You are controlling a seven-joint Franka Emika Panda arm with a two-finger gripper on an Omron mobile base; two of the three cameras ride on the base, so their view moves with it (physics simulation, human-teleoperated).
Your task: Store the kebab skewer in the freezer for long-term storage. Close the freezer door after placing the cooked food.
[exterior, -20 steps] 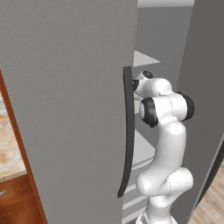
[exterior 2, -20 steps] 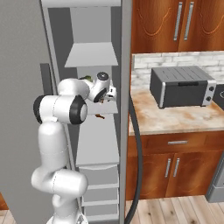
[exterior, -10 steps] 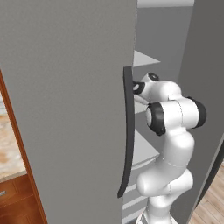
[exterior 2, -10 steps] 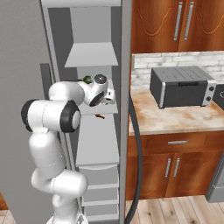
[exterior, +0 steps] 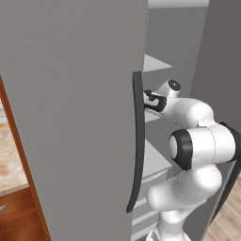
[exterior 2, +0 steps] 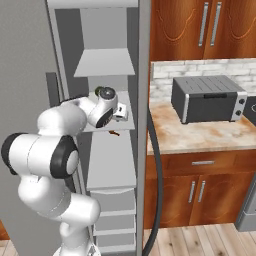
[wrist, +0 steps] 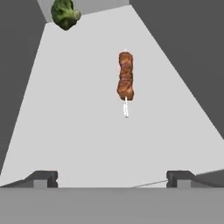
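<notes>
In the left base view the freezer door [exterior: 70,117] stands swung open, and its long dark handle [exterior: 136,146] covers the hand, so from that side what lies on the shelf cannot be made out. In the right base view the gripper [exterior 2: 121,114] reaches into the freezer [exterior 2: 107,65] over the middle shelf [exterior 2: 112,125]; the kebab skewer [exterior 2: 114,133] is hidden behind the hand.

The hand view is the clearest. A green broccoli floret [wrist: 64,14] sits at the back corner of the shelf, well apart from the kebab skewer [wrist: 125,81], which lies flat on the pale shelf with its bare white tip pointing toward the camera. The fingers [wrist: 43,178] are spread wide and hold nothing; the skewer lies free, ahead of them.

The skewer looks light and slim, with firm meat chunks on a thin, stiff stick that would likely roll or slip if nudged. If it needed shifting, a pinch across the meat at mid-length seems safest, since the bare tip is too thin to hold well.

With the skewer on the shelf, closing the door appears to be what remains.
</notes>
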